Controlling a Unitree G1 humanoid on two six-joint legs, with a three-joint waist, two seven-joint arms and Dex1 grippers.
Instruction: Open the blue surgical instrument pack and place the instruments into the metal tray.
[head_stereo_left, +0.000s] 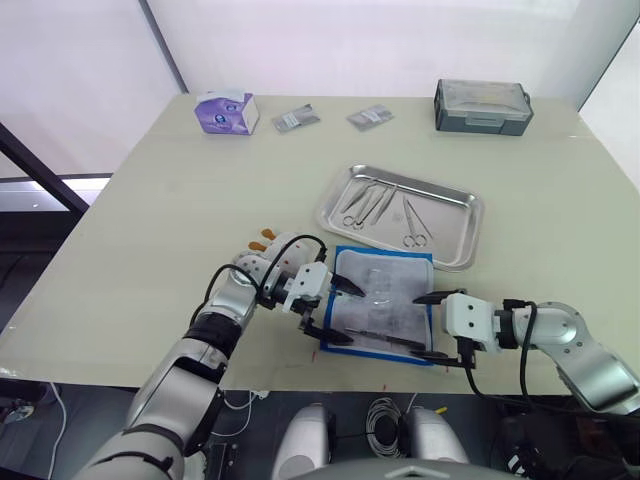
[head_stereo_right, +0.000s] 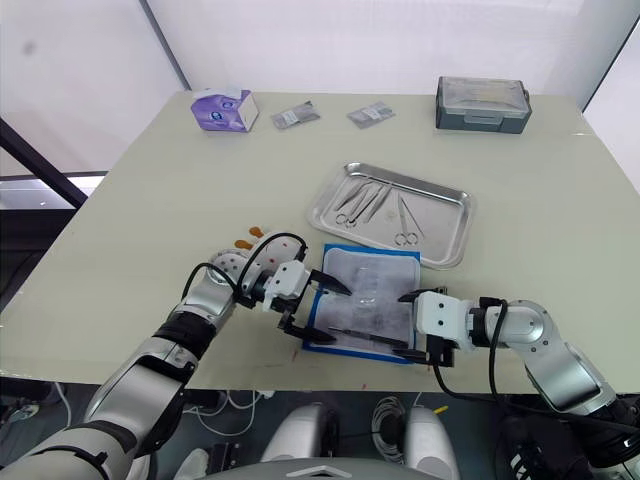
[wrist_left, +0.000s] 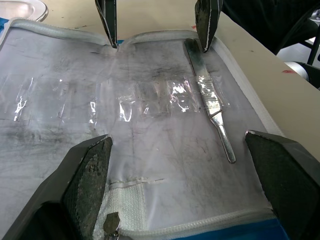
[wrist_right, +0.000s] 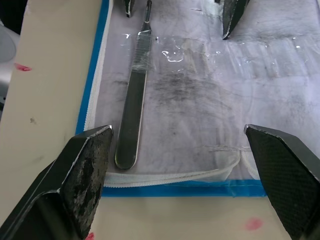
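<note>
Right, pack (head_stereo_left: 382, 305) lies open flat at the table's (head_stereo_left: 150, 230) near edge, tray (head_stereo_left: 462, 243) just beyond it holding several instruments (head_stereo_left: 385, 207). One scalpel handle (wrist_right: 131, 120) remains, lying along the pack's near edge, partly under a clear pocket strip. Left gripper (head_stereo_left: 332, 312) and right gripper (head_stereo_left: 432, 326) face each other across the lining, both spread wide, holding nothing. Risk: the handle is flat and slick, so the fingers may pinch lining instead, or drag the whole pack off the edge.
</note>
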